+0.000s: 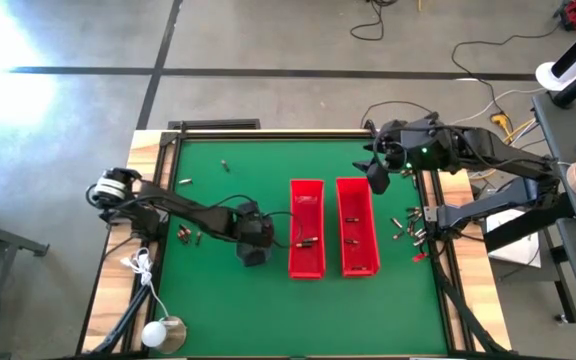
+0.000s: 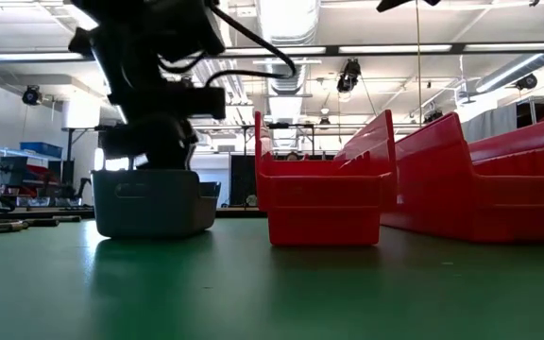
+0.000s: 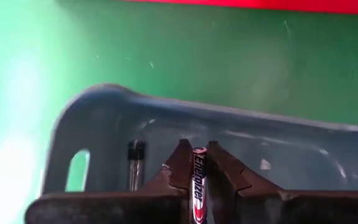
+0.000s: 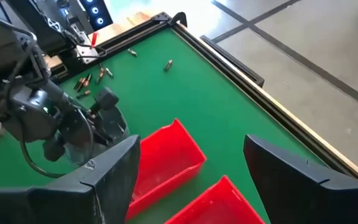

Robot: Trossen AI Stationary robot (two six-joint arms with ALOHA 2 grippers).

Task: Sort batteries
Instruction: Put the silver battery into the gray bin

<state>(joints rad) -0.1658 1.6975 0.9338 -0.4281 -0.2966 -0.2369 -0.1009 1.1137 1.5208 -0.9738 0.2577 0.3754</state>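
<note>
My left gripper (image 3: 199, 163) hovers over the small grey tray (image 3: 104, 118), shut on a white battery (image 3: 199, 183) with dark lettering. A dark battery (image 3: 135, 163) lies on the tray's floor. In the high view my left gripper (image 1: 253, 243) covers the tray, left of the two red bins. Loose batteries (image 1: 190, 235) lie on the mat at the left, and more batteries (image 1: 408, 224) at the right edge. My right gripper (image 4: 191, 174) is open, raised above the far right corner (image 1: 376, 172), touching nothing. My left gripper pinches the battery's middle (image 3: 199, 174) between its two fingertips (image 3: 180, 168), coming from above and pointing down into the tray. The battery lies along the fingers, its free end toward the tray floor. Whether it touches the floor I cannot tell.
Two long red bins (image 1: 306, 228) (image 1: 357, 226) stand side by side mid-table, each with a few batteries inside. In the low view the grey tray (image 2: 154, 203) sits left of the nearer red bin (image 2: 324, 203). Two stray batteries (image 1: 225, 166) lie near the far edge. A white cable and round object (image 1: 164, 334) sit near left.
</note>
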